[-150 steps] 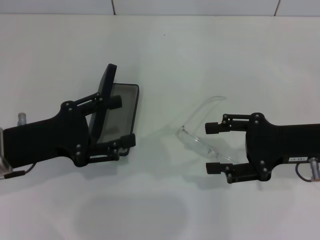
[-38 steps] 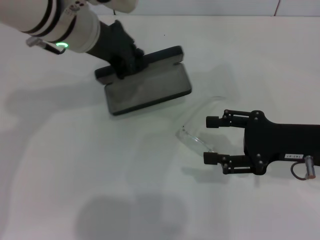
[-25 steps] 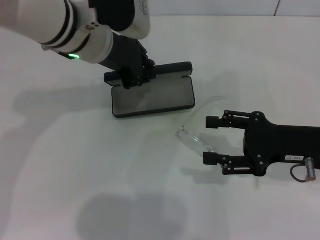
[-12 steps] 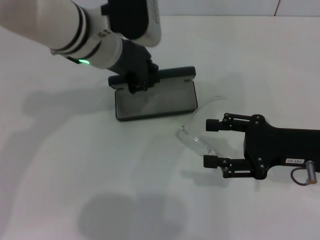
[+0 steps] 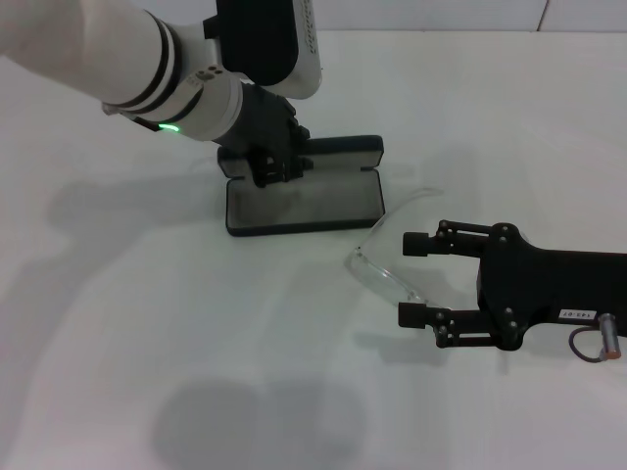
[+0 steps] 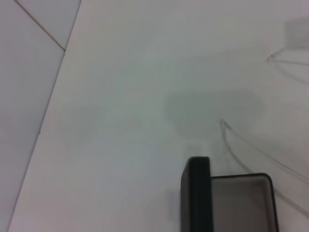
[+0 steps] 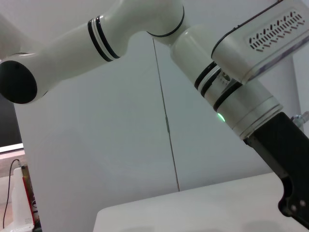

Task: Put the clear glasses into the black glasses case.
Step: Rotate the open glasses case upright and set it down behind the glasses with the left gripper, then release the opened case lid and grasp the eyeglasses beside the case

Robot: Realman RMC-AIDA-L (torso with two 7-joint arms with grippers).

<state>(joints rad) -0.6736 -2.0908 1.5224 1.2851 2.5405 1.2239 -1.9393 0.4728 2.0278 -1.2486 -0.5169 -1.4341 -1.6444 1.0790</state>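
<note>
**Clear glasses: light, slick and springy — take them at the front bar**

The clear glasses (image 5: 390, 257) are lying on the white table (image 5: 196, 372), just beside the near right corner of the black glasses case (image 5: 304, 198). Their front piece is running diagonally toward you and one thin arm is curving up toward the case. You are looking at a fully transparent plastic frame, so expect it to be very light, smooth enough to slide on the tabletop, and flexible in the arms. They will likely spring or twist if you pinch them there. Your safest hold is probably the stiffer front bar, close to where it is lying below the fingers now; squeeze gently, since the lens can scuff or skate out sideways.

The right claw (image 5: 411, 277) is held well above the table with its fingers spread, the nearer one over the near end of the frame and the other over the gap behind it, not yet closed on it. No fingertip is touching the plastic yet.

The case is lying open with its grey lining facing up and its lid raised along the far edge. The left claw (image 5: 271, 168) is reaching down onto that lid near its left end and appears to be gripping it, steadying the case. From the left wrist view, a corner of the case (image 6: 227, 203) is showing with the glasses' clear arm (image 6: 260, 159) trailing beside it.
</note>
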